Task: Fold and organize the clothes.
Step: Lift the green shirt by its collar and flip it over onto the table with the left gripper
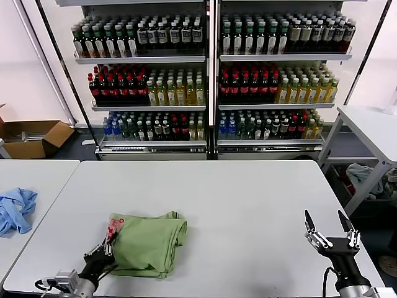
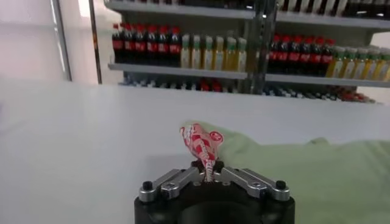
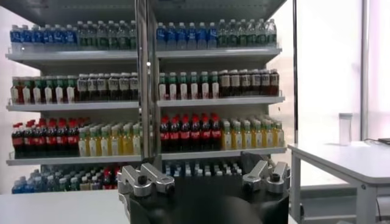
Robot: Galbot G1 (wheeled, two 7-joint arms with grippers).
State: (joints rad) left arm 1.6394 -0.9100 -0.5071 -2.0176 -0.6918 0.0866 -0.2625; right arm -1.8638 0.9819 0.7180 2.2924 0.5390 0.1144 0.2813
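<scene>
Left gripper (image 1: 107,247) is clamped shut on the near-left edge of the green shirt (image 1: 149,242), right at the red-and-white patch (image 2: 203,143); in the left wrist view the patch fabric stands up out of the closed jaws. The shirt sits folded on the white table (image 1: 248,205), toward the near-left, roughly a flat rectangle. Right gripper (image 1: 329,231) is parked over the near-right of the table, jaws wide apart, holding nothing, well away from the shirt. Main risk: the pinch looks like it has only a small tuft at the patch corner, maybe a single layer. Pulling on that would likely drag one layer out and unroll the pile instead of carrying the fold over. Second risk: the grip is thin and soft cotton slips, so a fast lift could let the fabric slide out mid-move and leave it crumpled. Third: with nothing pinning the far side, the whole bundle may just skid across the smooth table rather than fold, and the right arm is too far off to hold it down. Also the shirt is near the table's front edge, so a pull toward the robot could take it over the lip. Blue garment (image 1: 15,210) on the neighbouring table to the left is separate and clear of the work.
</scene>
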